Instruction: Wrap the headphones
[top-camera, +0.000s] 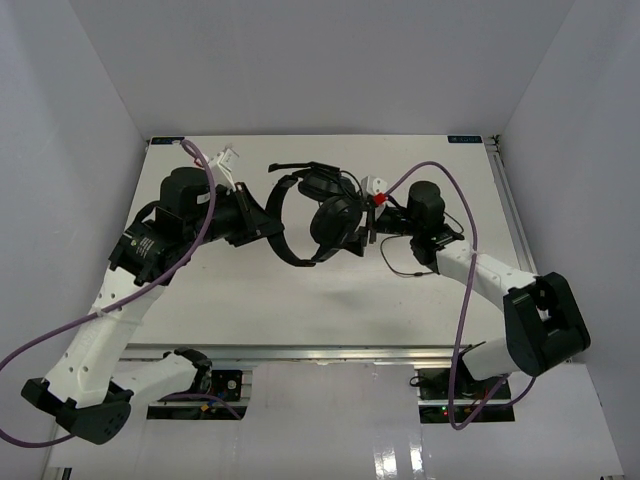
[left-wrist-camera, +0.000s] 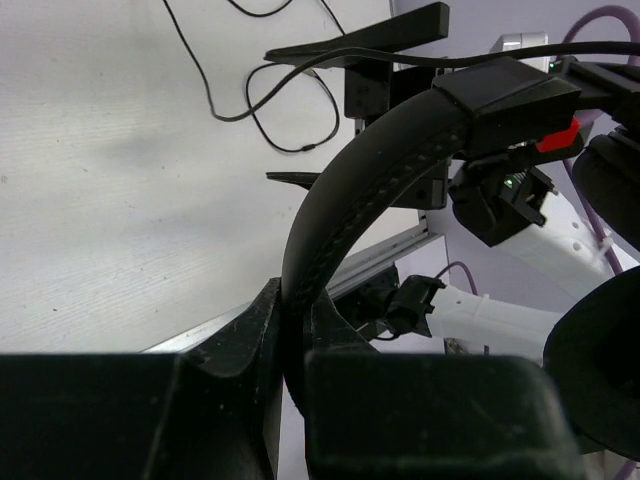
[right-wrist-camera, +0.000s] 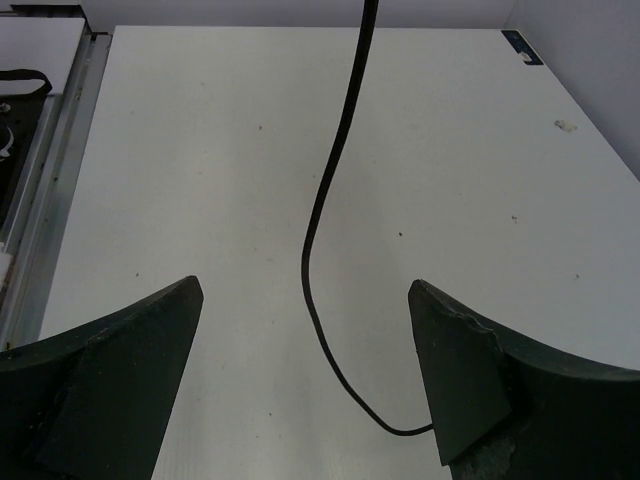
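**Near edge:** two arm bases are sitting side by side; the left arm (top-camera: 100, 330) is rising from the near left corner and the right arm (top-camera: 530, 325) from the near right corner; purple cables (top-camera: 200, 235) are trailing along both.

**Left jaws:** these are closing almost fully, the two fingers (left-wrist-camera: 245, 340) clamping the headband (left-wrist-camera: 360, 190) low on its arc; in the left wrist view the band is curving up and away from them.

**Headphones (top-camera: 332, 215):** black, one pair; they are being held off the surface (top-camera: 250, 300), above its middle and somewhat toward the far edge, between the two arms; the two round earcups (top-camera: 338, 225) are hanging close together on the side facing the right arm, one nearer the far edge than the other.

**Right jaws:** these are standing wide open, fingers (right-wrist-camera: 130, 360) well apart and gripping nothing; they are sitting just beside the nearer earcup.

**Cord (right-wrist-camera: 322, 200):** thin and black; it is dropping through the gap between the right fingers and curling toward the inner face of one of them; whether it is touching that finger cannot be told; in the top view a loop of it is showing beside the right wrist, toward the right edge.

**Beyond the far edge:** pale walls (top-camera: 320, 60) are enclosing the surface on three sides.
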